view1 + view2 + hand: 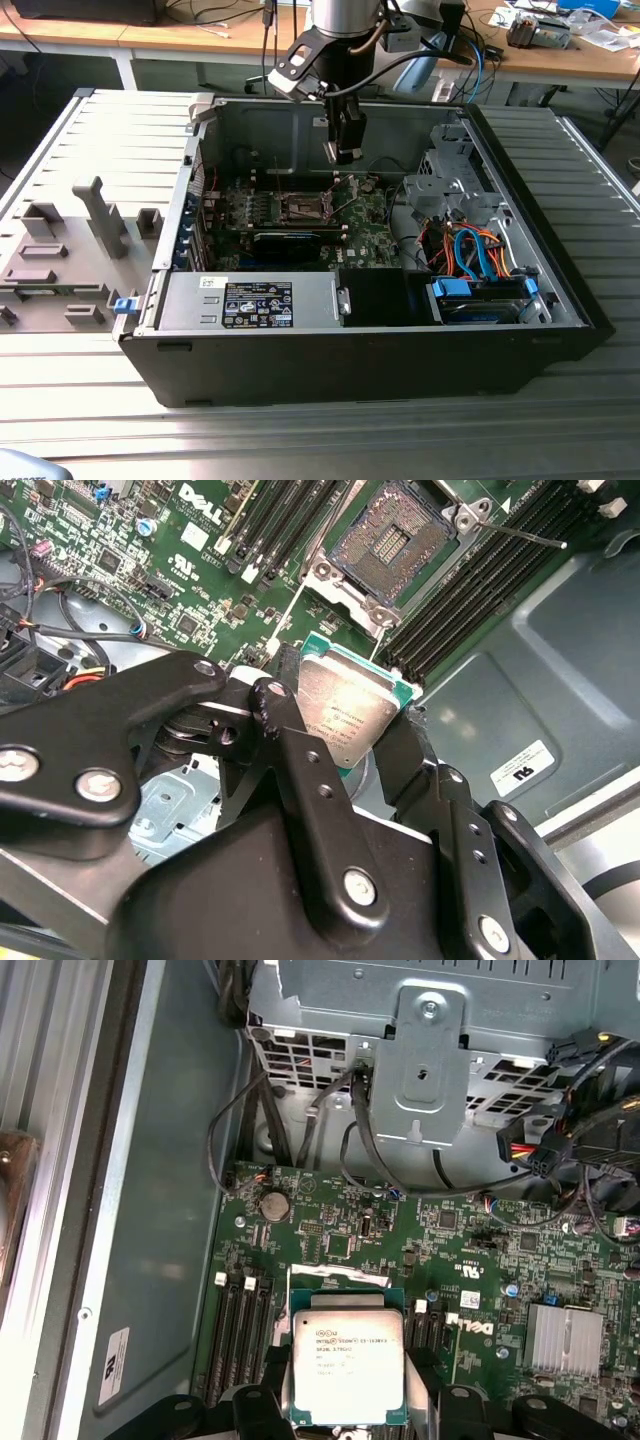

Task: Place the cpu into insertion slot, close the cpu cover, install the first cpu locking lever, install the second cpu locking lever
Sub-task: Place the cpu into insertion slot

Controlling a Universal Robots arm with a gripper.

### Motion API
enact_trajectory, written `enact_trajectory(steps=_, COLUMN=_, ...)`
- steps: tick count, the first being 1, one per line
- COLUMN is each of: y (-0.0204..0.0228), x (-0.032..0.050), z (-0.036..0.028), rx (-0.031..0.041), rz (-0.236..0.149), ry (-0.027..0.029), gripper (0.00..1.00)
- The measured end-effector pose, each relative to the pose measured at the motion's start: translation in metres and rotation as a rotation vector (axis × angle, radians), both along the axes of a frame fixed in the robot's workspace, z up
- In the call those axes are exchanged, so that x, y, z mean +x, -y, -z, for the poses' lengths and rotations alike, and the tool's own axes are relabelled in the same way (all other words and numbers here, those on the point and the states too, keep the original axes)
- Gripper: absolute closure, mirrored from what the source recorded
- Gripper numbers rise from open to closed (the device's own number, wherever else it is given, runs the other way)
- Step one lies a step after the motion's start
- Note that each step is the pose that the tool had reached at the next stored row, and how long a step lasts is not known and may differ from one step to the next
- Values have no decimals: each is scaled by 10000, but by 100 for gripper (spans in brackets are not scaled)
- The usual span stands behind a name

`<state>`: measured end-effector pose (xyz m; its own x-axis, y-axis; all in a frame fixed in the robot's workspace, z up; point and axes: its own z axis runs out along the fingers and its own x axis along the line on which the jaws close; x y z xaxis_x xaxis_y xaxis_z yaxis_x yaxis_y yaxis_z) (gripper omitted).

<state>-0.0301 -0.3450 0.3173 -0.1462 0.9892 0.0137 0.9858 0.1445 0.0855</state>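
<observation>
My gripper (345,150) hangs inside the open computer case, above the green motherboard (365,235). It is shut on the cpu (345,708), a square chip with a silvery top and green edge, held flat between two black fingers (291,752). In the first wrist view the cpu (348,1360) hovers over the board. The insertion slot (388,540) is a dark square recess with bare contacts and a shiny rim, a short way from the chip. In the exterior view the slot (303,208) lies below the gripper, toward that view's left. A thin locking lever (520,532) sticks out beside it. The cpu cover stands open beside the slot.
Long black memory slots (480,575) flank the socket. A metal drive cage (455,180) and orange and blue cables (470,250) fill the exterior view's right side of the case. The power supply (255,300) sits at the front. A grey fixture (60,260) lies outside the case.
</observation>
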Motion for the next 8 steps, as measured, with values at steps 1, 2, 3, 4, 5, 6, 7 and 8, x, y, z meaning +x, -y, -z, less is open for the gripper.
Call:
enact_trajectory(steps=1, y=0, x=0, z=0, rx=0, rz=13, ry=0, gripper=46)
enact_trajectory(steps=2, y=0, x=0, z=0, rx=0, rz=26, ry=0, gripper=46)
enact_trajectory(steps=3, y=0, x=0, z=0, rx=0, rz=36, ry=0, gripper=46)
enact_trajectory(steps=4, y=0, x=0, z=0, rx=0, rz=44, ry=0, gripper=46)
enact_trajectory(steps=5, y=0, x=0, z=0, rx=0, rz=58, ry=1, gripper=46)
enact_trajectory(steps=6, y=0, x=0, z=0, rx=0, rz=68, ry=0, gripper=46)
enact_trajectory(steps=7, y=0, x=0, z=0, rx=0, rz=78, ry=0, gripper=46)
enact_trajectory(steps=8, y=0, x=0, z=0, rx=0, rz=87, ry=0, gripper=46)
